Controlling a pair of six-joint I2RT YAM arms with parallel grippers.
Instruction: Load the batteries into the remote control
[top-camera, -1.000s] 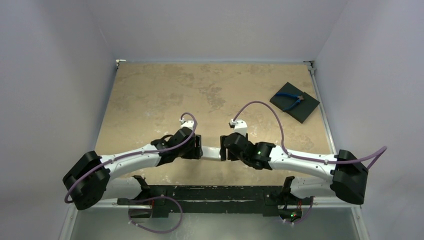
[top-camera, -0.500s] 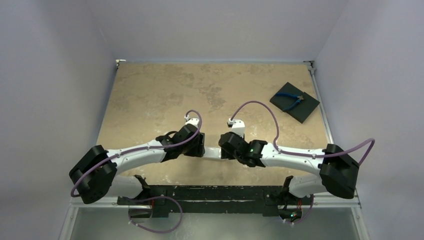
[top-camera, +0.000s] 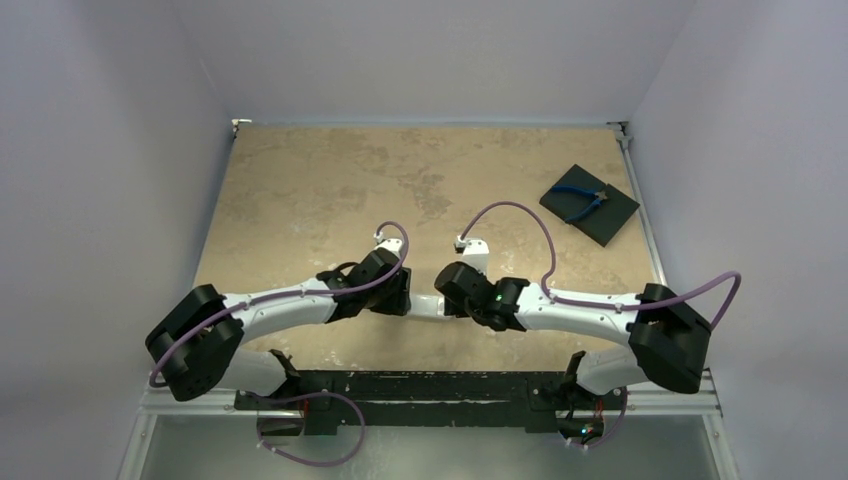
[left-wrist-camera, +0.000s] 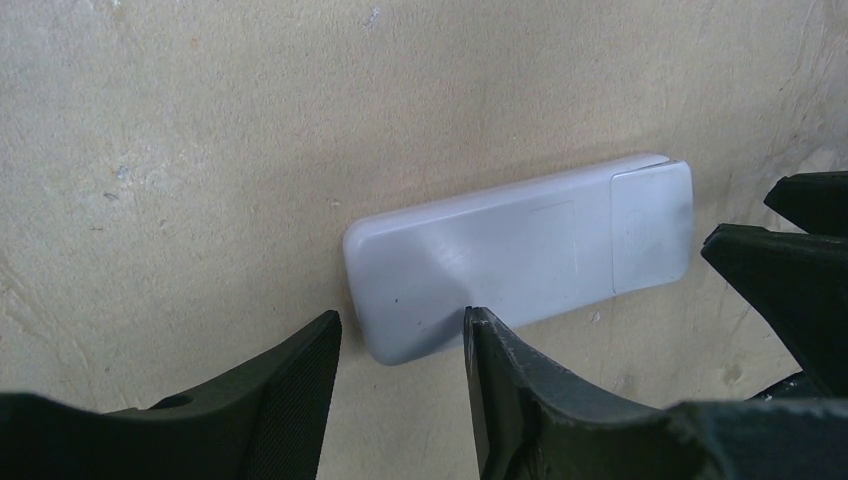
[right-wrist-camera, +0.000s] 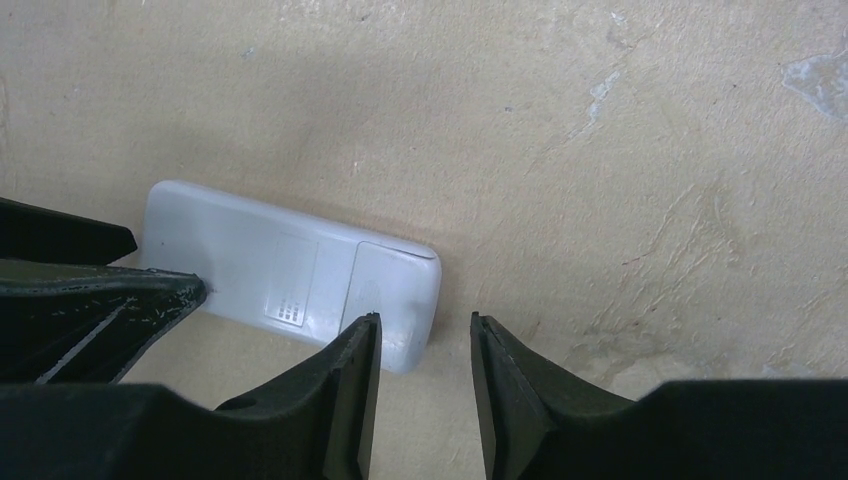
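Note:
The remote control (top-camera: 425, 306) lies flat on the tan table with its plain white back up, between my two grippers. In the left wrist view the remote control (left-wrist-camera: 520, 260) has its near corner between the tips of my left gripper (left-wrist-camera: 400, 340), whose jaws are open and apart from its sides. In the right wrist view the cover end of the remote control (right-wrist-camera: 300, 275) sits by my right gripper (right-wrist-camera: 425, 330), open, with one finger (right-wrist-camera: 345, 380) over the remote's edge. The batteries are not in view.
A black square pad (top-camera: 605, 222) with blue-handled pliers (top-camera: 583, 198) lies at the far right of the table. Pale walls close in the table on three sides. The arms' black base rail (top-camera: 420, 385) runs along the near edge.
Both arms have drawn in toward the remote from either side. Both grippers' jaws have narrowed, the right one more.

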